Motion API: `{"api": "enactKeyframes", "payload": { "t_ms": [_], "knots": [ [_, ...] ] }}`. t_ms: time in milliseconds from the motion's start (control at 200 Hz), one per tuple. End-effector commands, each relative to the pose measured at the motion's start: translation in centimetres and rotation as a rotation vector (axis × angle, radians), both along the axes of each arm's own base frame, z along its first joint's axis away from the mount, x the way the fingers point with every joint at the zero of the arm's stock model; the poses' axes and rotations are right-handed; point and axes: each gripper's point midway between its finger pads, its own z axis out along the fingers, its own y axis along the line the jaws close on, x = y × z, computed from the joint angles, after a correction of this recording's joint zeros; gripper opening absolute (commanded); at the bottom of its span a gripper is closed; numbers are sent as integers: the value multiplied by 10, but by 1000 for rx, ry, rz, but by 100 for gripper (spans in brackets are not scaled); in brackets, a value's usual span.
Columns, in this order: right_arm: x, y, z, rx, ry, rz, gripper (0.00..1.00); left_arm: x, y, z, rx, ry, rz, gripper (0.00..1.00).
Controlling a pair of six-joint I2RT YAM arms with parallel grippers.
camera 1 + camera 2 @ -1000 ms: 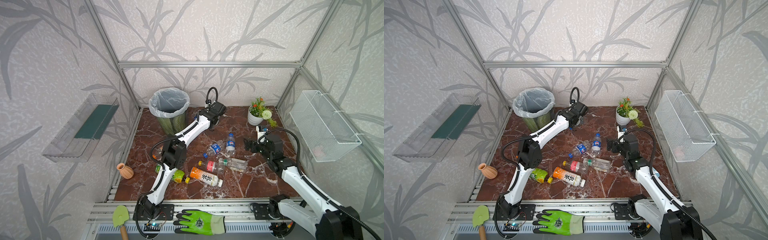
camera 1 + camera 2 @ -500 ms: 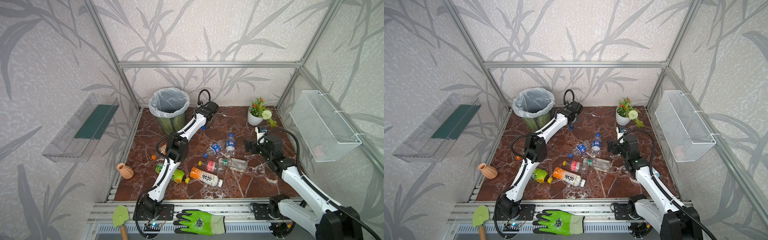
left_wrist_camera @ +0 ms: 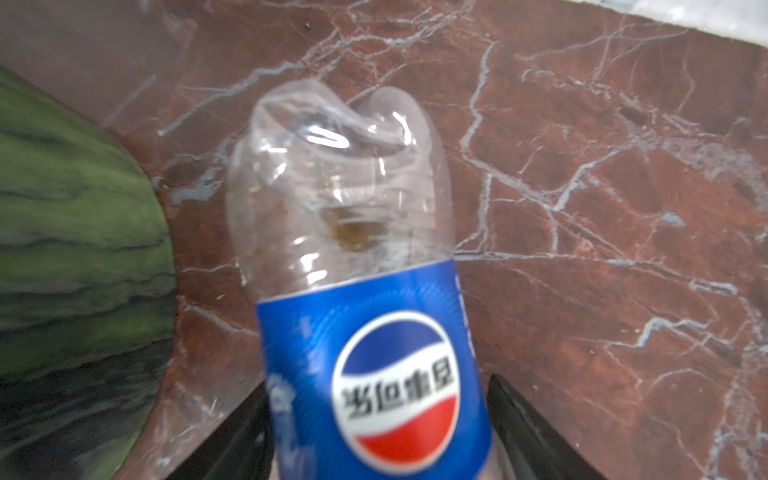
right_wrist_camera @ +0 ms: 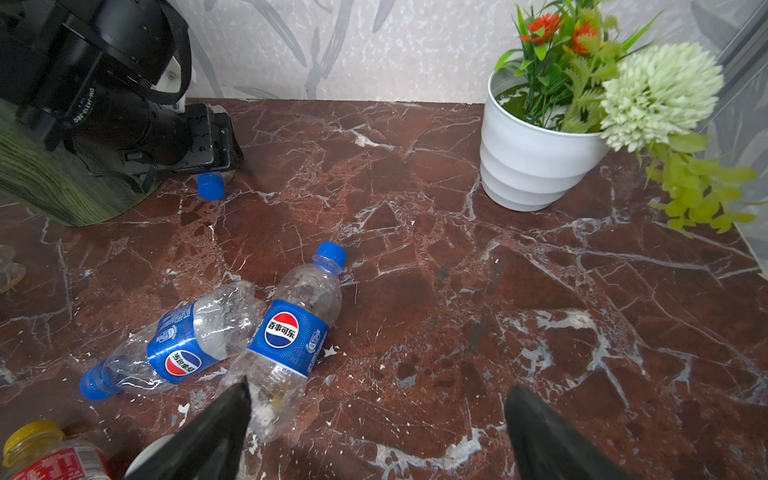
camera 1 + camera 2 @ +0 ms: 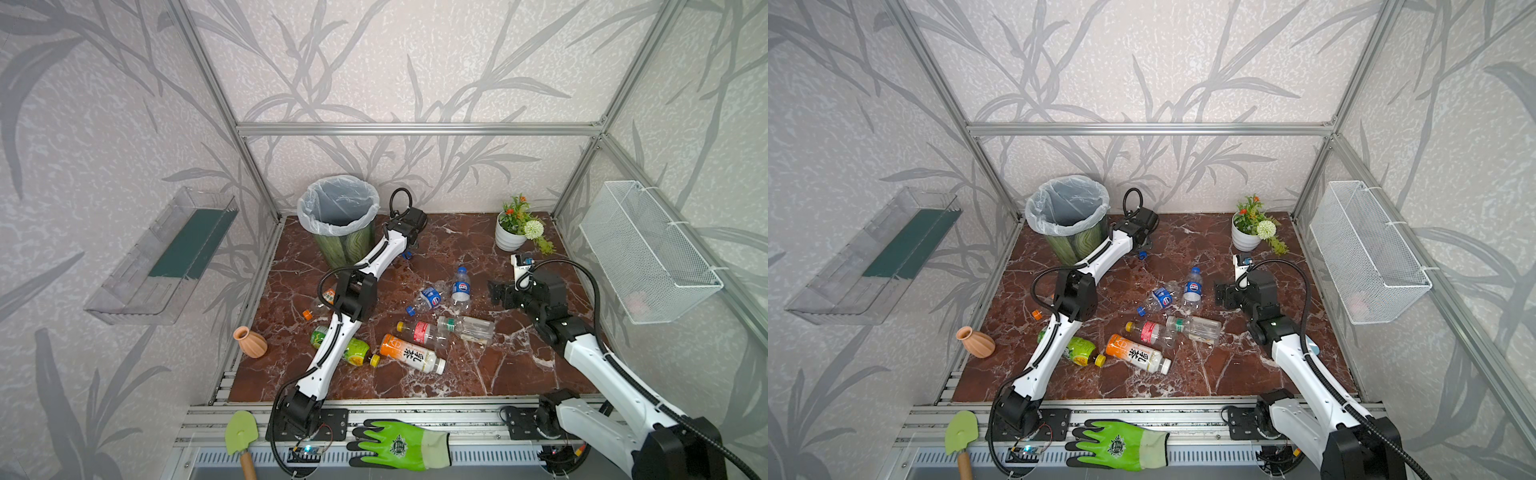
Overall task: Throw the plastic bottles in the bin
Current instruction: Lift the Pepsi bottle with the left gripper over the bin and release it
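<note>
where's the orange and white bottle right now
In both top views the orange and white bottle lies on its side near the front of the marble floor, right of the green bottle and just in front of the red-label bottle.

The left arm (image 5: 336,345) rises from the lower middle of the frame, bends at its black elbow (image 5: 355,293) and stretches to the upper middle, where the left hand (image 5: 409,245) points downward; its fingers (image 3: 528,424) stand apart, and whether they grip cannot be told. The right arm (image 5: 598,365) reaches from the lower right toward the centre, its right hand (image 5: 494,293) spread wide, holding nothing
</note>
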Motion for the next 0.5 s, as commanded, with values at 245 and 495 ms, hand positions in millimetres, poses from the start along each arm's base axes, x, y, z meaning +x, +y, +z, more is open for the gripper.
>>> {"api": "enactKeyframes", "payload": {
  "t_ms": [245, 495],
  "knots": [
    [-9, -1, 16, 34, -47, -11, 96, 14, -15, 30, -173, -23, -109, 61],
    [-13, -3, 18, 45, -61, -22, 96, 14, -35, 86, -229, -101, -226, 44]
  ]
}}
